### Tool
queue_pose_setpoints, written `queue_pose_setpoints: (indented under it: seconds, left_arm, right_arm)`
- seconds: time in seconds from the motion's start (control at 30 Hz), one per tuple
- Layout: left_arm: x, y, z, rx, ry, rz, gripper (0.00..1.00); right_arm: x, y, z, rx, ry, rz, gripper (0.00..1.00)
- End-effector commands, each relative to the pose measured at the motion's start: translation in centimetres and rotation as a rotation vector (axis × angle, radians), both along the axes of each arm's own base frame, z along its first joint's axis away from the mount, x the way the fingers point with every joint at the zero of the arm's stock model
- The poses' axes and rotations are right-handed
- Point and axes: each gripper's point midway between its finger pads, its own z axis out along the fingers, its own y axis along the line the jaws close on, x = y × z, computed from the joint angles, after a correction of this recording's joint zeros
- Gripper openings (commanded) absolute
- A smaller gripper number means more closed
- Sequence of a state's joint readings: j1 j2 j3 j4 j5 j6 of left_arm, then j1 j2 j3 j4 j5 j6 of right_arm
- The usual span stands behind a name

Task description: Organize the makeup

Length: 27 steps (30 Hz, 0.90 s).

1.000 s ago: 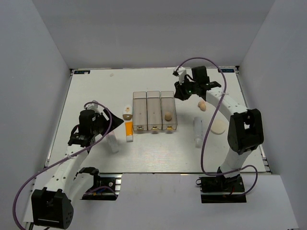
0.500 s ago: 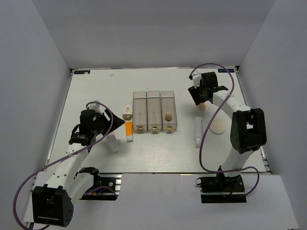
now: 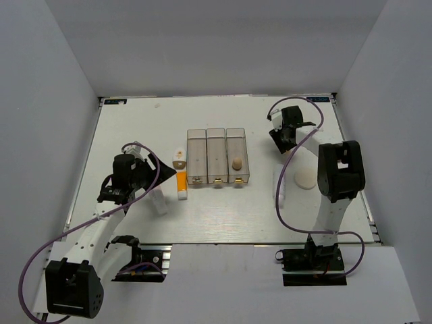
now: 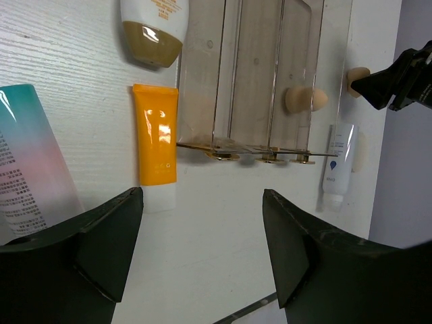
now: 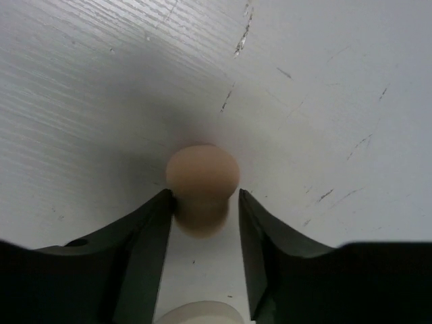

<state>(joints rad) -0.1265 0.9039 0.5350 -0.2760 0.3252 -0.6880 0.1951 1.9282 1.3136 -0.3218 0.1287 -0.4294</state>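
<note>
Four tubes lie on the desk (image 3: 135, 128): an orange tube (image 3: 181, 183), a brown-capped white tube (image 3: 179, 160), a gradient tube (image 4: 30, 162) and a plain white tube (image 4: 336, 162). There are two peach sponges, the boxed sponge (image 3: 237, 163) and the upper-right sponge (image 5: 202, 185). There is one cream puff (image 3: 306, 179) and one clear box (image 3: 217, 145) with three compartments.

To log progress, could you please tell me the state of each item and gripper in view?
clear box: boxed sponge in one end compartment, others empty.
loose sponge: resting on table.
orange tube: lying flat outside box.
gradient tube: lying flat outside box.
white tube: lying flat outside box.
puff: flat on table.
left gripper: open, empty.
right gripper: straddling loose sponge, grip unclear.
</note>
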Motion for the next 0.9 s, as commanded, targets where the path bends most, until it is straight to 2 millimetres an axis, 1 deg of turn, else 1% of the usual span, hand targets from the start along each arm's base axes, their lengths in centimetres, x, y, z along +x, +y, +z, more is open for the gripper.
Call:
queue_pose_setpoints:
  seconds: [0.0, 0.07, 0.1, 0.13, 0.17, 0.2, 0.23, 0.27, 0.3, 0.33, 0.37, 0.4, 0.47, 0.57, 0.6, 0.63, 0.7, 0.73, 0.77, 0.8, 0.83, 0.87]
  left_arm:
    - [0.0, 0.0, 0.3, 0.002, -0.02, -0.014, 0.81]
    - [0.0, 0.0, 0.3, 0.002, -0.021, -0.012, 0.81]
    - [0.0, 0.0, 0.2, 0.001, -0.017, -0.011, 0.81]
    - [0.0, 0.0, 0.2, 0.001, -0.02, -0.011, 0.81]
    - [0.1, 0.0, 0.2, -0.001, -0.019, -0.01, 0.81]
    - [0.1, 0.0, 0.1, 0.0, -0.018, -0.01, 0.81]
    - [0.1, -0.1, 0.1, 0.0, -0.018, -0.01, 0.81]
    - [0.2, -0.1, 0.2, -0.002, -0.019, -0.013, 0.81]
    - [0.2, -0.1, 0.2, -0.002, -0.019, -0.013, 0.81]
    - [0.3, -0.1, 0.1, -0.001, -0.018, -0.014, 0.81]
    - [0.3, -0.1, 0.1, 0.002, -0.015, -0.015, 0.81]
    - [0.4, -0.1, -0.1, 0.003, -0.011, -0.016, 0.81]
    - [0.5, -0.1, 0.1, 0.007, -0.014, -0.019, 0.81]
    - [0.6, -0.1, 0.1, 0.007, -0.015, -0.021, 0.81]
    - [0.6, -0.1, 0.1, 0.007, -0.017, -0.021, 0.81]
    - [0.7, -0.1, 0.0, 0.008, -0.014, -0.02, 0.81]
    - [0.7, -0.2, 0.0, 0.007, -0.013, -0.021, 0.81]
    - [0.8, -0.2, 0.0, 0.007, -0.015, -0.021, 0.81]
    - [0.7, -0.2, -0.2, 0.008, -0.01, -0.023, 0.81]
    - [0.7, -0.2, -0.1, 0.009, -0.013, -0.024, 0.81]
    - [0.8, -0.2, -0.1, 0.009, -0.01, -0.024, 0.81]
    - [0.7, -0.2, -0.2, 0.012, -0.007, -0.025, 0.81]
  right_arm:
    - [0.7, -0.1, 0.9, 0.008, 0.0, 0.005, 0.47]
    - [0.5, -0.1, 1.0, 0.032, 0.009, 0.014, 0.42]
    - [0.3, 0.2, 1.0, 0.048, 0.017, 0.024, 0.36]
    - [0.5, 0.5, 1.5, 0.075, 0.013, 0.032, 0.33]
    - [0.2, 1.8, 1.8, 0.139, 0.026, 0.074, 0.3]
    - [-0.3, 2.3, 2.1, 0.167, 0.048, 0.093, 0.24]
    - [-0.4, 3.0, 3.0, 0.197, 0.041, 0.118, 0.22]
    - [-0.7, 4.5, 4.0, 0.265, 0.043, 0.171, 0.18]
    - [-0.9, 5.4, 5.0, 0.308, 0.037, 0.208, 0.18]
    - [-1.1, 6.4, 6.7, 0.35, 0.009, 0.251, 0.17]
    - [-1.7, 7.9, 7.9, 0.419, -0.001, 0.316, 0.17]
    - [-2.0, 9.0, 9.9, 0.455, -0.043, 0.367, 0.17]
    - [-2.7, 10.9, 11.7, 0.541, -0.071, 0.438, 0.16]
    - [-3.4, 13.3, 13.4, 0.607, -0.073, 0.491, 0.17]
    - [-3.5, 13.7, 13.6, 0.616, -0.069, 0.498, 0.17]
    - [-3.9, 14.7, 13.7, 0.624, -0.061, 0.518, 0.17]
    - [-3.8, 15.4, 13.4, 0.631, -0.051, 0.524, 0.2]
    - [-3.9, 16.4, 13.4, 0.634, -0.05, 0.543, 0.22]
    - [-3.9, 16.9, 13.3, 0.638, -0.045, 0.549, 0.27]
    - [-3.5, 17.4, 13.2, 0.642, -0.043, 0.55, 0.28]
    - [-3.6, 18.0, 13.1, 0.643, -0.035, 0.556, 0.29]
    - [-3.4, 18.6, 13.0, 0.642, -0.039, 0.563, 0.32]
